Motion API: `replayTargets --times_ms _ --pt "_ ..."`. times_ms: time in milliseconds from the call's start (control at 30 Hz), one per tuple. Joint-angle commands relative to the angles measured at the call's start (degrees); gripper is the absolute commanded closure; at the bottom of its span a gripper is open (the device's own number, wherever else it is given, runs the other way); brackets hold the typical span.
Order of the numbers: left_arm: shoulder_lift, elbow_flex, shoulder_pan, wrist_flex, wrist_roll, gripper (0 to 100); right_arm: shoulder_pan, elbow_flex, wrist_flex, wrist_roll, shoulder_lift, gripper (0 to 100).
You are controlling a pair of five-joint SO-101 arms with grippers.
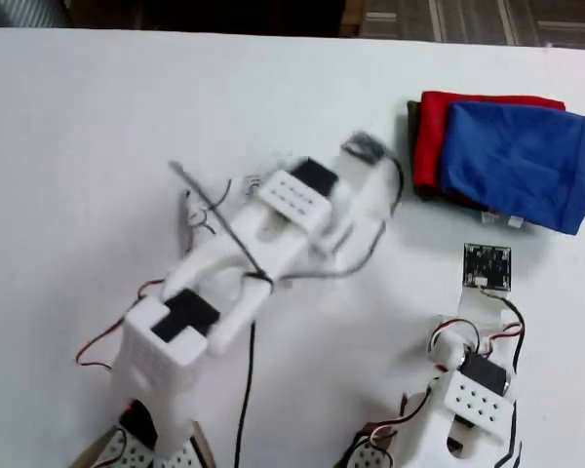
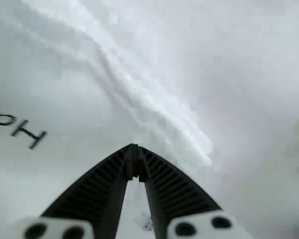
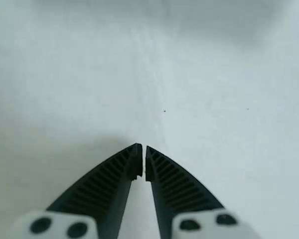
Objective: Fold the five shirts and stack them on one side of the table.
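A folded blue shirt (image 1: 522,166) lies on top of a folded red shirt (image 1: 431,136), with a dark one (image 1: 412,122) showing beneath, at the table's right side. My left arm (image 1: 273,219) stretches out over the middle of the table. Its gripper (image 2: 134,149) is shut, tips down against white cloth (image 2: 154,99) with a raised crease and dark printed letters (image 2: 20,129). Whether any cloth is pinched I cannot tell. My right arm (image 1: 478,380) sits folded at the front right, and its gripper (image 3: 143,152) is shut over bare white surface.
The white table (image 1: 97,117) has free room across its left and far side. Cables (image 1: 244,390) trail from the left arm toward the front edge. The right arm's camera board (image 1: 487,265) is just in front of the shirt stack.
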Motion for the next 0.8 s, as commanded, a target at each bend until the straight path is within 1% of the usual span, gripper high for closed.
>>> replayTargets --times_ms 0,133,267,400,600,767 --pt "-1.5 -10.2 -6.4 -0.6 -1.5 97 0.4 -0.4 -1.0 -0.2 -1.4 97.8" --pt "2.6 -12.4 -9.2 -6.4 -1.8 97 0.4 -0.4 -1.0 -0.2 -1.4 97.8" --pt "9.9 -16.7 -9.1 -8.4 -1.7 97 0.4 -0.4 -1.0 -0.2 -1.4 97.8" --pt "17.5 -26.6 -9.3 -9.0 -1.6 97 0.4 -0.4 -1.0 -0.2 -1.4 97.8" --pt "28.5 -41.4 -9.1 -6.4 -1.8 97 0.4 -0.4 -1.0 -0.2 -1.4 97.8" --pt "38.2 -50.6 -8.7 -7.9 -1.8 97 0.3 -0.4 -1.0 -0.2 -1.4 97.8"
